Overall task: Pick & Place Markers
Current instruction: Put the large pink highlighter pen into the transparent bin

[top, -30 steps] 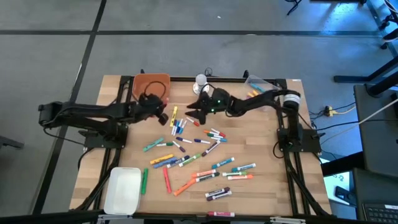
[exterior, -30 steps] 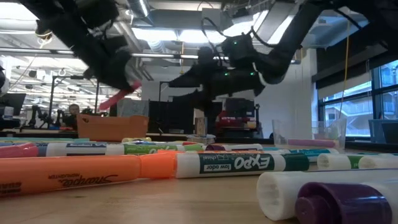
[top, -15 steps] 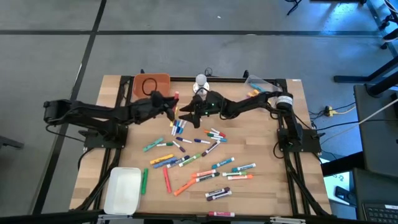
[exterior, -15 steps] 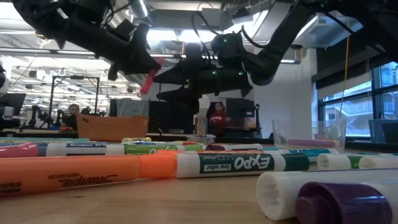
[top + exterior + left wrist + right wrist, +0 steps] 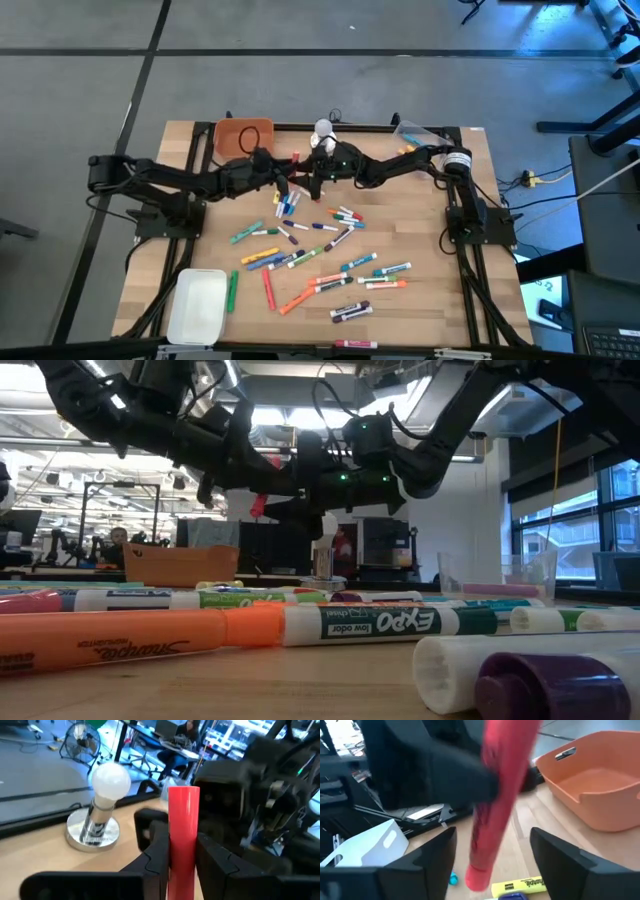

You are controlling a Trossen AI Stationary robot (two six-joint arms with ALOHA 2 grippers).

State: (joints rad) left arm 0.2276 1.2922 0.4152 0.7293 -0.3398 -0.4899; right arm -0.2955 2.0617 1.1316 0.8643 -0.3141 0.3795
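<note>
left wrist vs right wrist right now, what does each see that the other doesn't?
Left wrist only: a white bulb on a silver round base, standing on the table behind the left tool.
Right wrist only: the orange bin, a white tray, a yellow marker, and the right tool, open.
Both: the red marker clamped in the left tool, held up between the two arms.

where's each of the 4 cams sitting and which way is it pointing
High view: overhead, straight down on the table; both arms show.
Low view: tabletop height, level across the markers; both arms overhead.
Left wrist view: past the left gripper clamping the red marker.
Right wrist view: past the open right gripper toward the orange bin.
Both wrist views share the red marker.
</note>
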